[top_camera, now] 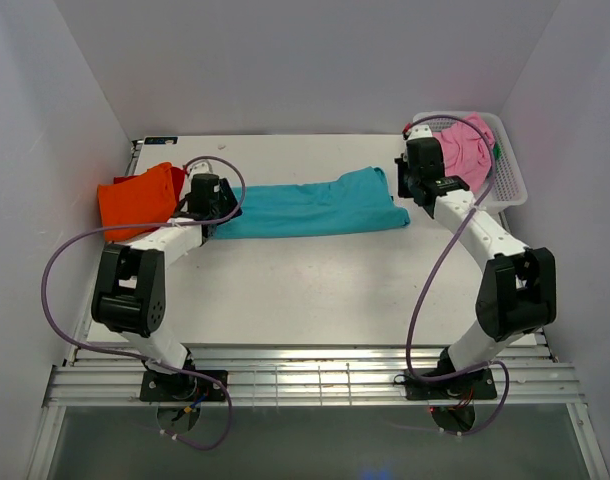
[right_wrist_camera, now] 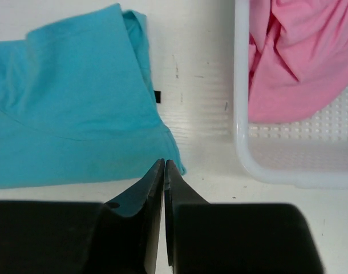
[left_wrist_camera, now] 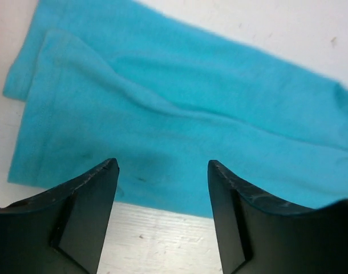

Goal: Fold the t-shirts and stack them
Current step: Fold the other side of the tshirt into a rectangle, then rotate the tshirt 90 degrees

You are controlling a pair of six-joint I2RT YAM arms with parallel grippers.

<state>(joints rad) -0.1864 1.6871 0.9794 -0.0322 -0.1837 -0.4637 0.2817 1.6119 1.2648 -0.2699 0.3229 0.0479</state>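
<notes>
Teal t-shirt [top_camera: 315, 207] is lying flat, long axis running left to right. Left gripper [left_wrist_camera: 162, 164] is hovering open above it; right gripper [right_wrist_camera: 164, 164] is shut above the table.

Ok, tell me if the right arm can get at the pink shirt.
Probably yes: the pink shirt sits in the open basket beside the right end effector, only its rim between them; the jaws are shut, though.

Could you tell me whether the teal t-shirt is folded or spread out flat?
Folded. The teal t-shirt lies as a long narrow band on the table, and the left wrist view shows one layer's edge overlapping another.
</notes>
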